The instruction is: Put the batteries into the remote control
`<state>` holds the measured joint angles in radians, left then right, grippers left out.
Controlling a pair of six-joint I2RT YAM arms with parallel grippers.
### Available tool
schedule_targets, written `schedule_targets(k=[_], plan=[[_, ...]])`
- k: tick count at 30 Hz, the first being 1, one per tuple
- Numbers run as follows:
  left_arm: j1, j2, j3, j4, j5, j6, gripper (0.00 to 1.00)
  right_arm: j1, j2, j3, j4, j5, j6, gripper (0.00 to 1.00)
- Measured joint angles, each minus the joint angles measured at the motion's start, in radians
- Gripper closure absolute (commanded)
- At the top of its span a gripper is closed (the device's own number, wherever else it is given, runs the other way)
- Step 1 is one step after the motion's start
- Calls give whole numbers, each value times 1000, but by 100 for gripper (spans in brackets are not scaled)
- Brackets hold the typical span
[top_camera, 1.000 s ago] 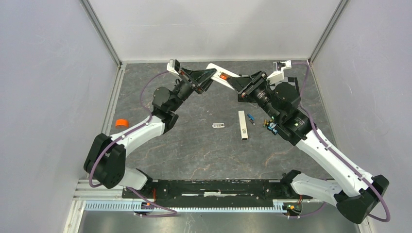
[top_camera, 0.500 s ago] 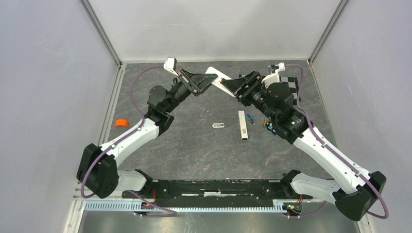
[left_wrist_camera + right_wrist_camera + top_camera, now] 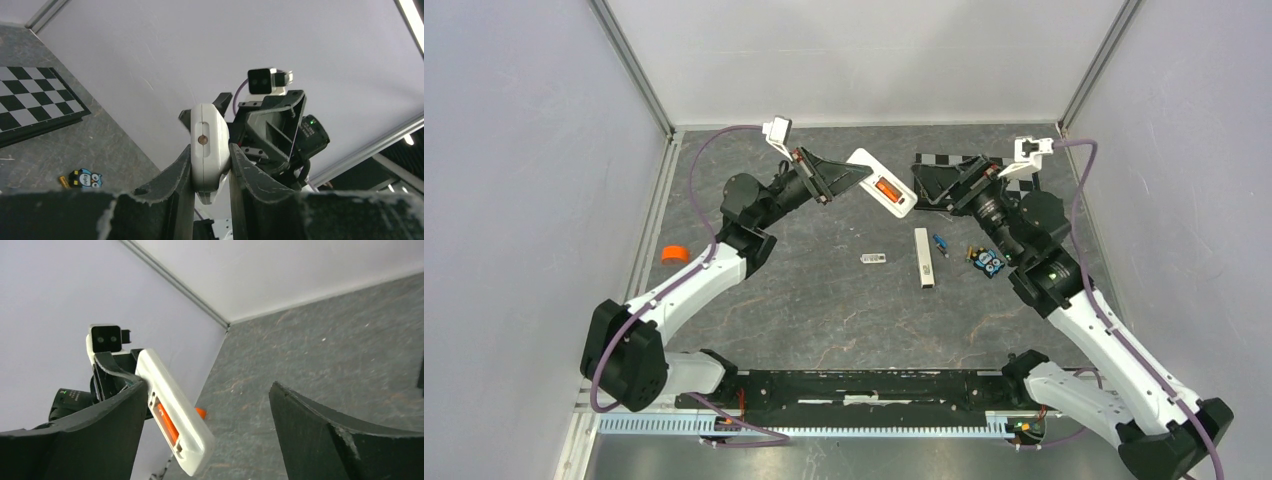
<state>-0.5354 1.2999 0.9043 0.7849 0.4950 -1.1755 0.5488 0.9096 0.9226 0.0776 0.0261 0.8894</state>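
Hardly any lettering to read around my arms

On the table near the checkerboard panel (image 3: 31, 101), a blue owl sticker (image 3: 85, 178) carries one short white word. From my left wrist camera it looks like "Eight", but it is too small to be sure.

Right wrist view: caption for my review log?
Open right gripper faces the remote control, clamped aloft in the left gripper.

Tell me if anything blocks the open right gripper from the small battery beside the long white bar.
Nothing visible does. The right gripper hangs open over the checkerboard panel, and the small bluish battery lies uncovered nearer the arm bases. The slim white bar lies close beside it and might crowd a finger.
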Motion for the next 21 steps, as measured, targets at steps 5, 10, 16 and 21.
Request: schedule_targets(k=[5, 10, 16, 21], plan=[[23, 0, 2, -21, 117, 99, 98, -28, -11, 62, -95, 47, -138, 29], [26, 0, 23, -152, 224, 272, 98, -40, 48, 152, -294, 136, -296, 45], [30, 0, 81, -342, 288, 477, 98, -83, 137, 121, -508, 176, -414, 43], [31, 11, 96, -388, 302, 549, 98, -111, 223, 8, -600, 156, -524, 52]])
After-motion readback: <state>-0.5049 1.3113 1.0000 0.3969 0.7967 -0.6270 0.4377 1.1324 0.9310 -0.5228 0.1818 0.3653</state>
